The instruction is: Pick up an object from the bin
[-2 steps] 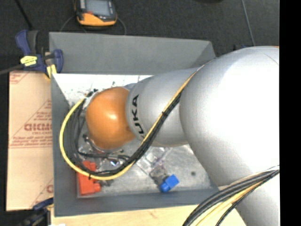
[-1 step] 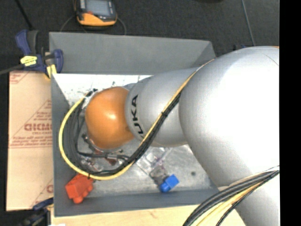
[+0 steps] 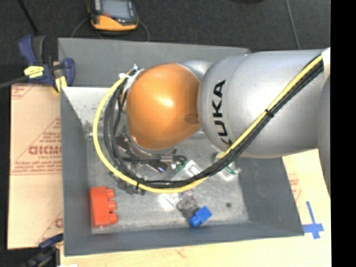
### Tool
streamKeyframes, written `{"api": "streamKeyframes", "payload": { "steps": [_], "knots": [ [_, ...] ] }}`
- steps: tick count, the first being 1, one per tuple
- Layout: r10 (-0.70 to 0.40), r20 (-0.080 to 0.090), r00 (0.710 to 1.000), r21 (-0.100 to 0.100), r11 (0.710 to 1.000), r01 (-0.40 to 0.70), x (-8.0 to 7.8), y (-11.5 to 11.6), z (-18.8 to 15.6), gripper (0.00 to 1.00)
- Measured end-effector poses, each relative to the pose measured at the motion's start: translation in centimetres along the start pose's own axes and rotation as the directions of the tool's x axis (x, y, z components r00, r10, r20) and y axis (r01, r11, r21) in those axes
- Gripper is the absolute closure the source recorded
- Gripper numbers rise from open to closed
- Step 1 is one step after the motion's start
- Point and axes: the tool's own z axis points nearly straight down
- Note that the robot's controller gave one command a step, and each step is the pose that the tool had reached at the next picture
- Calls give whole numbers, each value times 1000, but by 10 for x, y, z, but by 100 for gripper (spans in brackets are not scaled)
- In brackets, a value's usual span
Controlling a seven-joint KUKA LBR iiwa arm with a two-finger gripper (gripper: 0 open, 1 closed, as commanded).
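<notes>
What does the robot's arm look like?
It's a fat, rounded silver-grey arm with black KUKA letters on its side. A shiny orange dome covers its wrist. A yellow cable and black cables run along it and loop around the dome.

One camera is installed above the bin (image 3: 75, 166), facing down with a slight sideways tilt. It stands near enough that the bin takes up most of the frame, with a narrow margin of surroundings at 12 and 9 o'clock. The arm (image 3: 267, 110) enters from 3 o'clock; its orange cover (image 3: 161, 107) lies between lens and bin floor, masking the centre.
</notes>
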Motion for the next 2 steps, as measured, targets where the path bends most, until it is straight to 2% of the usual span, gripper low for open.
{"api": "streamKeyframes", "payload": {
  "steps": [1,2],
  "knots": [
    [-24,-12,1000,-12,1000,23,16,19,101,100],
    [-20,-4,1000,-8,1000,20,14,18,97,0]
  ]
}}
